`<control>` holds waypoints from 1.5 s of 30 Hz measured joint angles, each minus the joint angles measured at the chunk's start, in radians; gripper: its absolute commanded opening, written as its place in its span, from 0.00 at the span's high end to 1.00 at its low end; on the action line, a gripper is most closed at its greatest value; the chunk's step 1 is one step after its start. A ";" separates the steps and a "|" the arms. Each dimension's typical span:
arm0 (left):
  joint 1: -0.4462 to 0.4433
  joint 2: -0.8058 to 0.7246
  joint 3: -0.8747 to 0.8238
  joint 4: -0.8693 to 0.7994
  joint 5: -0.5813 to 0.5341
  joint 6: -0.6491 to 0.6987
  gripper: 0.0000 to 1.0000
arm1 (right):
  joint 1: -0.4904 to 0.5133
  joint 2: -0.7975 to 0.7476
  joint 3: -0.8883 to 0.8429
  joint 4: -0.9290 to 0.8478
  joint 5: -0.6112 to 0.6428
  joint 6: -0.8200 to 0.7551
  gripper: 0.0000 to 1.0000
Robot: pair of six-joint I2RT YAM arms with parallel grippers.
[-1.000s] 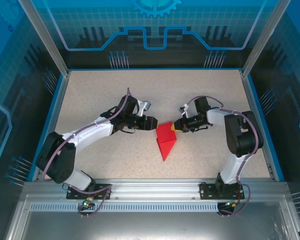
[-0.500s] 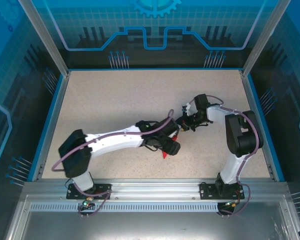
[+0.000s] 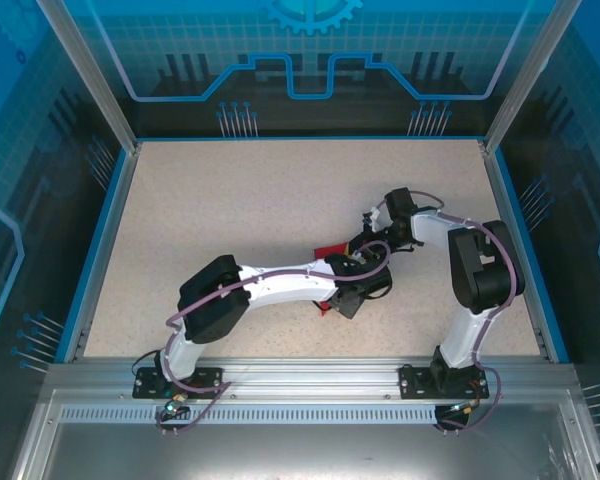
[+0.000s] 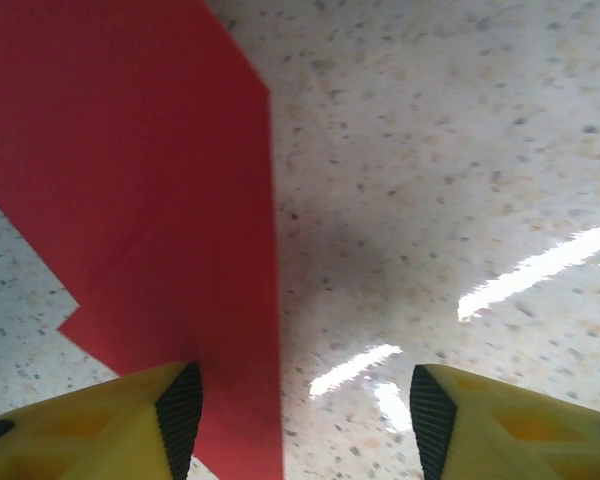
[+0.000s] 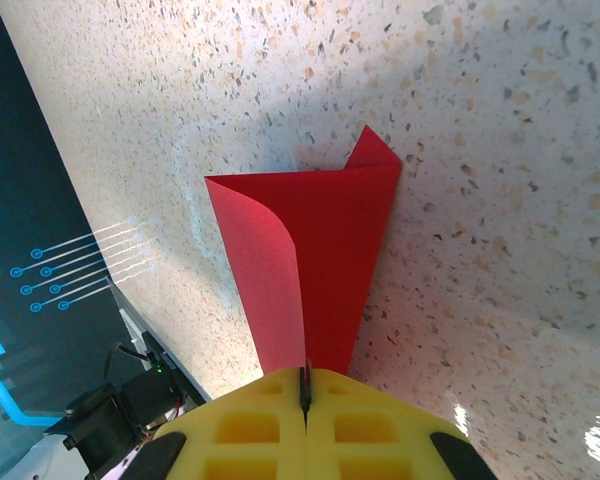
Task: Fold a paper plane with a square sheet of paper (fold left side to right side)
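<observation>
The left gripper (image 4: pixel 300 410) has swung in from the left and now hangs low, jaws apart and empty, one finger over the folded red paper (image 4: pixel 150 200) in the middle of the table (image 3: pixel 200 200). The right gripper (image 5: pixel 305 392) stays pinched on the paper's end, probably anchoring it for creasing.

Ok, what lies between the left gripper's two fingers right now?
In the left wrist view, the left gripper is open: red paper fills the gap by one finger, bare table the rest.
</observation>
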 measured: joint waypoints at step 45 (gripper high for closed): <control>0.117 -0.168 -0.280 0.297 0.224 -0.078 0.94 | -0.137 -0.437 -0.147 0.008 0.210 -0.053 0.23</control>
